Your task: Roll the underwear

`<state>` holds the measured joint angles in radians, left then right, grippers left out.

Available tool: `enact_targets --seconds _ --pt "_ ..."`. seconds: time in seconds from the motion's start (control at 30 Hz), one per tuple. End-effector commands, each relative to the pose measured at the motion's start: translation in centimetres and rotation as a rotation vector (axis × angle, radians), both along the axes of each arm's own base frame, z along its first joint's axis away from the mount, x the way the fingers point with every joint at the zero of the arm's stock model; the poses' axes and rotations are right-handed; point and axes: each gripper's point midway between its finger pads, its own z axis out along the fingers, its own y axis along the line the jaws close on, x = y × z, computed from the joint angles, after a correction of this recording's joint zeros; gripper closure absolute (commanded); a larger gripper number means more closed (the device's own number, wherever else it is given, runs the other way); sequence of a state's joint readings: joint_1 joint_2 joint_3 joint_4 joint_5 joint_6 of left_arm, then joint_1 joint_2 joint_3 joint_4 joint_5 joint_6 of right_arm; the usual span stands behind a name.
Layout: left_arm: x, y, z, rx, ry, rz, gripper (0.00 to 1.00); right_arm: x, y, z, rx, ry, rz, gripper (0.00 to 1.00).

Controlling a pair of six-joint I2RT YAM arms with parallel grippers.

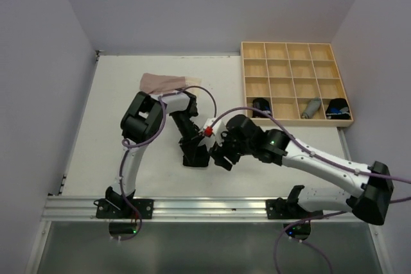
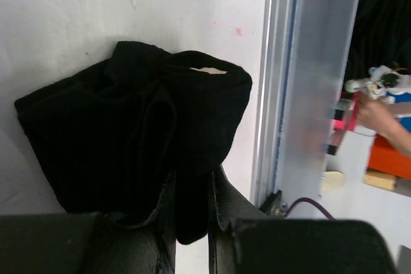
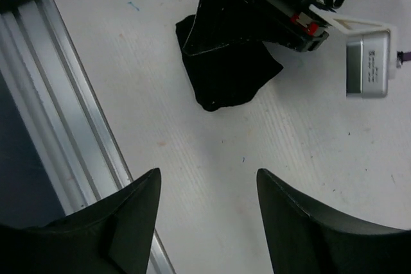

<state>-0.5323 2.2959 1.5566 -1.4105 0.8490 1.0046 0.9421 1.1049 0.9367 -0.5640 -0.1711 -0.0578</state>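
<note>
A black underwear (image 2: 128,133) lies bunched on the white table, and my left gripper (image 2: 191,205) is shut on a fold of its near edge. From above, the left gripper (image 1: 191,142) points down at this black underwear (image 1: 196,158) near the table's front middle. My right gripper (image 3: 207,183) hovers open just right of it with only bare table between its fingers; the black underwear (image 3: 225,62) lies ahead of it. In the top view the right gripper (image 1: 220,157) sits beside the bundle. A pale beige-pink underwear (image 1: 166,83) lies flat at the back.
A light wooden tray (image 1: 295,51) of square compartments stands at the back right; three of its front cells hold rolled garments, one of them grey (image 1: 311,108). A metal rail (image 1: 205,208) runs along the near table edge, close to both grippers.
</note>
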Motion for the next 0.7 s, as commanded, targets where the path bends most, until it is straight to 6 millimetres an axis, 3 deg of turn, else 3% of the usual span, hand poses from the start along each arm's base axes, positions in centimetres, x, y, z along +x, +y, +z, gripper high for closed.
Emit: enact_targets --seconds 0.0,0.1,0.13,0.23,0.4,0.67 --pt "1.6 3.7 -8.7 0.144 -0.153 -0.179 0.98 2.2 2.9 -0.4 -0.102 -0.177 0.073 0.36" --pt "1.3 3.7 -9.1 0.143 -0.134 -0.171 0.96 2.5 5.4 -1.5 -0.155 -0.275 0.174 0.36" --pt "1.3 3.6 -9.3 0.139 -0.134 -0.168 0.95 2.1 6.2 -3.2 -0.196 -0.273 0.222 0.35" --pt "1.1 3.8 -9.6 0.144 -0.130 -0.158 0.91 1.8 8.2 -5.0 -0.212 -0.306 0.305 0.34" --pt "1.2 3.7 -9.7 0.142 -0.138 -0.143 0.89 1.6 10.9 -6.3 -0.171 -0.290 0.359 0.33" --pt "1.4 3.7 -10.0 0.140 -0.142 -0.126 0.88 1.1 11.7 -10.6 -0.218 -0.223 0.407 0.34"
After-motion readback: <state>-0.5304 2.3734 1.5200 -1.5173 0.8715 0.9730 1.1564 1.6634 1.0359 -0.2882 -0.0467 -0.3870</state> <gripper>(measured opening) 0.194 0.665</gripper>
